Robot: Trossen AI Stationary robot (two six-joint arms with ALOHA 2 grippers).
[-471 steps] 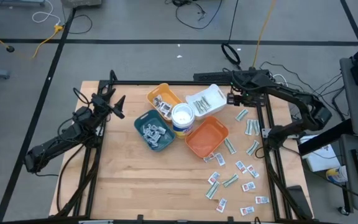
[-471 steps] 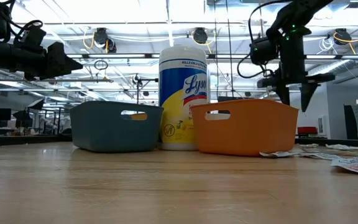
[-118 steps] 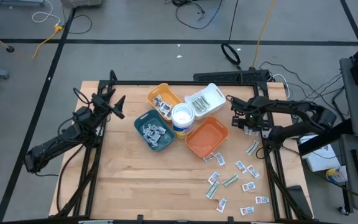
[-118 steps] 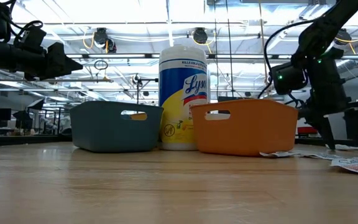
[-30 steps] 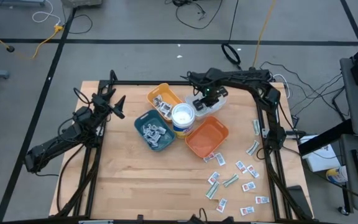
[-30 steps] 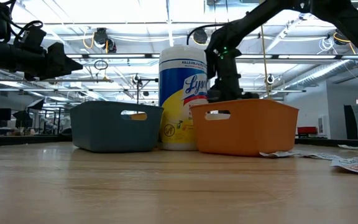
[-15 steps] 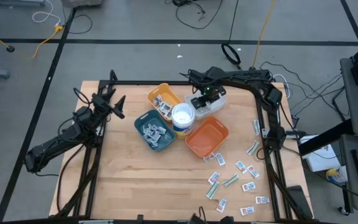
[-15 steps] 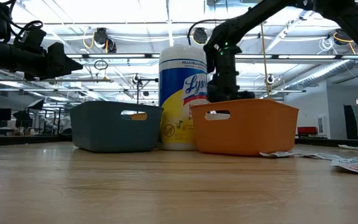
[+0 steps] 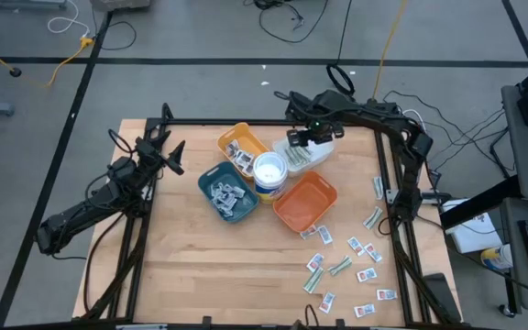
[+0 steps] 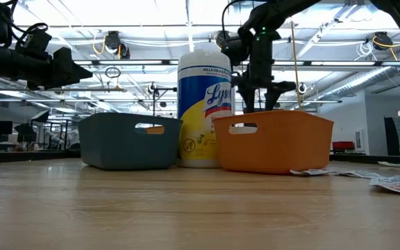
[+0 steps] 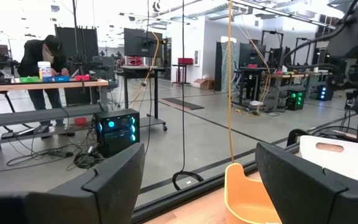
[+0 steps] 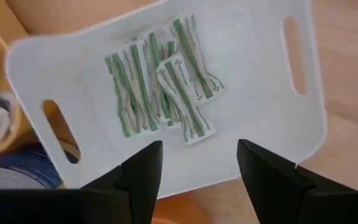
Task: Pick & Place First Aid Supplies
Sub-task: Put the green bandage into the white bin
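Several green-white strips [image 12: 160, 84] lie flat on the floor of the white tray [image 12: 272, 112], which sits at the table's far side [image 9: 296, 156]. My right gripper [image 12: 199, 155] hovers open straight above that tray [image 9: 310, 137], fingers pointing down, holding nothing; the low view shows it [image 10: 259, 101] raised behind the orange tray. More small packets [image 9: 348, 257] lie scattered flat on the table's right near part. My left gripper [image 9: 172, 151] waits open over the table's left far corner [image 11: 197, 174].
A yellow tray [image 9: 230, 139], a blue tray [image 9: 211, 179] with white packets, an orange tray [image 9: 293, 209] and the white wipes tub [image 9: 269, 170] cluster at the table's middle. Bare wood [image 9: 209, 266] lies toward the near left. A person stands far off in the room [image 11: 42, 62].
My right gripper has risen from down in the white tray to well above it, shifting a little toward the table's right and far edges. The left arm has kept still.
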